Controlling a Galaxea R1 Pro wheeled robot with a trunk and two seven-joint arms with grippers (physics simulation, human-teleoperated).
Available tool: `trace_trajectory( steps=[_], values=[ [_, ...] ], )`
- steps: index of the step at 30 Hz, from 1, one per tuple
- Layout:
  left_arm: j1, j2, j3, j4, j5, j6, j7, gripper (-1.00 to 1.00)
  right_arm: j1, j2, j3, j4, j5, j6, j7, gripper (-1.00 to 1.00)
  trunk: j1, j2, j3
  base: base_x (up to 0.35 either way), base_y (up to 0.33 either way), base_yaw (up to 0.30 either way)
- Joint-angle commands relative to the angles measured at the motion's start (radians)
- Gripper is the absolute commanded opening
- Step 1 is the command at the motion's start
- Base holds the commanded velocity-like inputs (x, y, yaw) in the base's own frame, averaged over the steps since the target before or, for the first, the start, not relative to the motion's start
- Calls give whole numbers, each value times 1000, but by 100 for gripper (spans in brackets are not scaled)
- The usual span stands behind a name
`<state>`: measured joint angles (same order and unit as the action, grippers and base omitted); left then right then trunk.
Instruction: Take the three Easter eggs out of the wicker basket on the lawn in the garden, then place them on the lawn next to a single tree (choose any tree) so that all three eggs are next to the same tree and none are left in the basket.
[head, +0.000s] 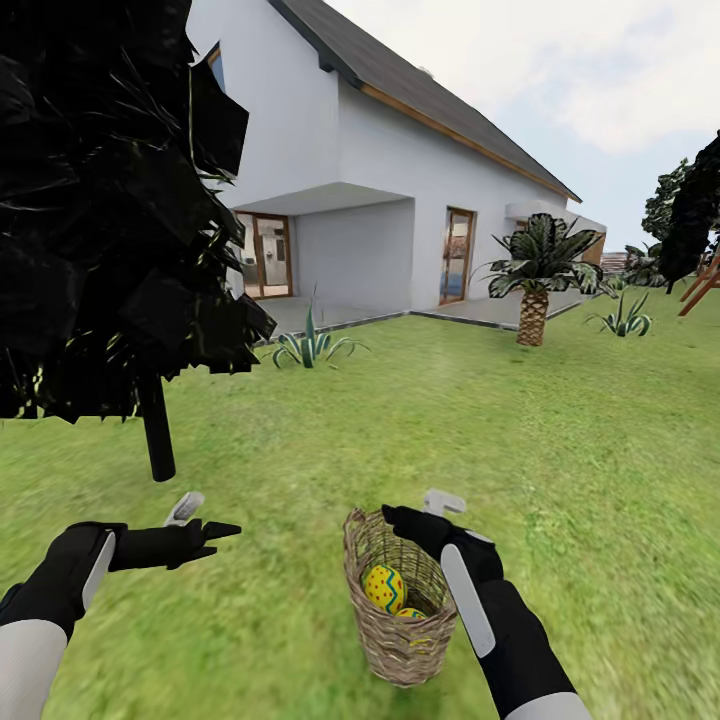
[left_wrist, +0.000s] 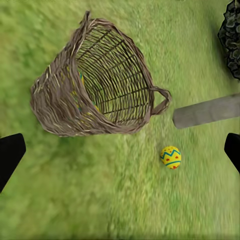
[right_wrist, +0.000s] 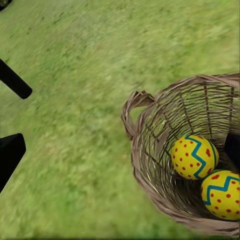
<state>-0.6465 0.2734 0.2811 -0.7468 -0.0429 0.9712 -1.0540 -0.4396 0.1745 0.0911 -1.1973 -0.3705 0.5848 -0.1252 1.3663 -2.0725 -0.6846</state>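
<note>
The left gripper (head: 205, 522) hangs empty, jaws spread, near the black-trunked tree (head: 156, 430). The wicker basket (head: 395, 640) stands on the lawn (head: 560, 440) holding two Easter eggs (right_wrist: 194, 157); a third (left_wrist: 170, 157) lies on the grass beside it. The right gripper (head: 425, 512), spread over the rim, must next reach inside.

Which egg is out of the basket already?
The egg lying alone on the lawn is out: Easter egg, beside a grey trunk. The other two eggs sit inside the wicker basket.
</note>
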Motion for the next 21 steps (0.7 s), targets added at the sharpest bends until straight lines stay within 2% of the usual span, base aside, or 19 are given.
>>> trace_trajectory(
  steps=[1, 12, 16, 21],
  values=[
    [-1, 0, 3, 0, -5, 7, -6, 100, -1, 0, 1, -1, -12, 8, -10, 100, 0, -1, -1, 72, 73, 0],
    [-1, 0, 3, 0, -5, 7, -6, 100, -1, 0, -2, 4, -13, 17, -12, 100, 0, -1, -1, 45, 35, 0],
    [-1, 0, 3, 0, -6, 7, -6, 100, 0, 0, -3, 17, -14, 24, -15, 100, 0, -1, -1, 188, 114, 0],
    [-1, 0, 3, 0, -6, 7, -6, 100, -8, 0, -41, 60, -14, 40, -18, 100, 0, -1, -1, 151, 74, 0]
  ],
)
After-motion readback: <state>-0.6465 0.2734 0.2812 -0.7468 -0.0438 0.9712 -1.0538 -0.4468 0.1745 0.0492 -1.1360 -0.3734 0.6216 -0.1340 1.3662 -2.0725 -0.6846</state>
